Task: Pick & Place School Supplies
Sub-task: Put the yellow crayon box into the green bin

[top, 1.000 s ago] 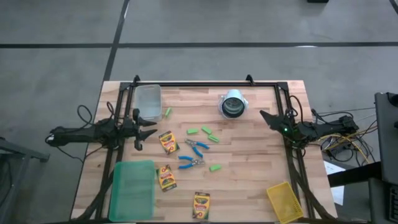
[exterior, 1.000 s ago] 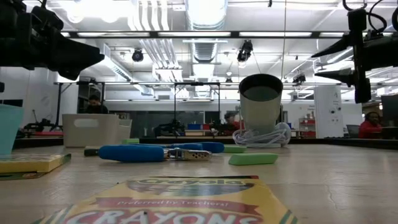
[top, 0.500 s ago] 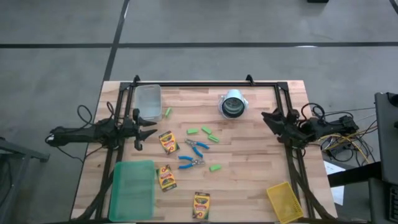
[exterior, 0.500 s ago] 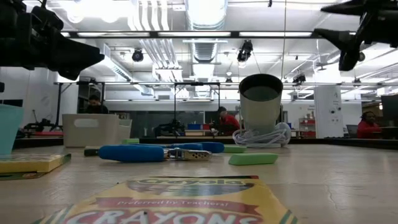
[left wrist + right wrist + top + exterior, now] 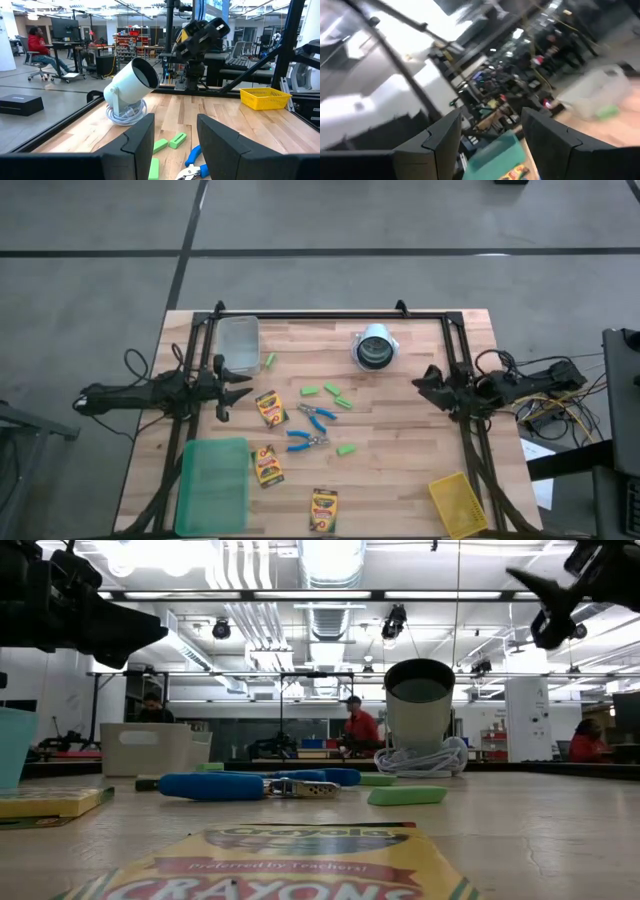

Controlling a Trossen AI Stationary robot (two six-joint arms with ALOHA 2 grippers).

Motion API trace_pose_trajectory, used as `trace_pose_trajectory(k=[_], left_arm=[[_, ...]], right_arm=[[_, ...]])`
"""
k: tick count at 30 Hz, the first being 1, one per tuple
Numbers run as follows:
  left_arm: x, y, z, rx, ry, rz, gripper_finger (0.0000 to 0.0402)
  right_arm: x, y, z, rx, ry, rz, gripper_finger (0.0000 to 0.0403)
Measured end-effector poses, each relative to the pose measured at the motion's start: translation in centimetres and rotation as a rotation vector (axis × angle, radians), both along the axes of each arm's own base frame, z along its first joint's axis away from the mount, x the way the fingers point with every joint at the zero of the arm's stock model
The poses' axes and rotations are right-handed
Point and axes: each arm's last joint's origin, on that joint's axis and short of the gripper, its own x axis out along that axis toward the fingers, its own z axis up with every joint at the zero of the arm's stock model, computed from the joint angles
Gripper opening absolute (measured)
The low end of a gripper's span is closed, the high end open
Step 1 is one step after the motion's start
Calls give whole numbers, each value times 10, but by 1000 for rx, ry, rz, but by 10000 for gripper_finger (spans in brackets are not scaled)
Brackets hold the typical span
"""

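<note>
Three yellow-and-green crayon boxes (image 5: 270,408), (image 5: 267,466), (image 5: 324,510) lie flat on the wooden table. Two blue-handled pliers (image 5: 318,416), (image 5: 305,442) and several light-green erasers (image 5: 331,391), (image 5: 346,449) lie around the middle. My left gripper (image 5: 243,386) hovers level at the table's left side, open, with nothing between its fingers (image 5: 175,135). My right gripper (image 5: 422,380) hangs high at the right side, open and tipped upward (image 5: 540,600), far from every supply.
A flat green tray (image 5: 213,485) lies at the near left and a small yellow bin (image 5: 458,502) at the near right. A clear container (image 5: 238,345) and a white lamp on its coiled cord (image 5: 375,348) stand at the back. People sit in the room beyond.
My right gripper has risen, tipped its fingers upward and rolled about its own axis, staying at the table's right side with its fingers the same distance apart. The supplies lie where they were.
</note>
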Motion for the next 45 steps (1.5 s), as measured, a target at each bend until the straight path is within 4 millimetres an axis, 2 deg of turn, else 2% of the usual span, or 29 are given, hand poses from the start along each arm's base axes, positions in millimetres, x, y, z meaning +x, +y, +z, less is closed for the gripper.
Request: trace_pose_trajectory(k=[3, 8, 14, 17, 20, 26, 29, 37, 45], left_arm=[[0, 0, 0, 0, 0, 0, 154], [0, 0, 0, 0, 0, 0, 154], [0, 0, 0, 0, -1, 0, 154], [0, 0, 0, 0, 0, 0, 154], [0, 0, 0, 0, 0, 0, 154], [0, 0, 0, 0, -1, 0, 154], [0, 0, 0, 0, 0, 0, 154], [0, 0, 0, 0, 0, -1, 154], [0, 0, 0, 0, 0, 0, 154]], right_arm=[[5, 4, 2, -107, -18, 50, 203], [21, 9, 9, -166, 90, 96, 203], [49, 19, 32, -304, 207, 143, 203], [64, 24, 46, -304, 213, 208, 203], [82, 33, 51, -305, 255, 263, 203], [117, 63, 43, -321, 318, 300, 203], [125, 80, 41, -306, 294, 251, 203], [148, 122, 12, -360, 397, 157, 203], [176, 139, -13, -297, 493, 156, 203]])
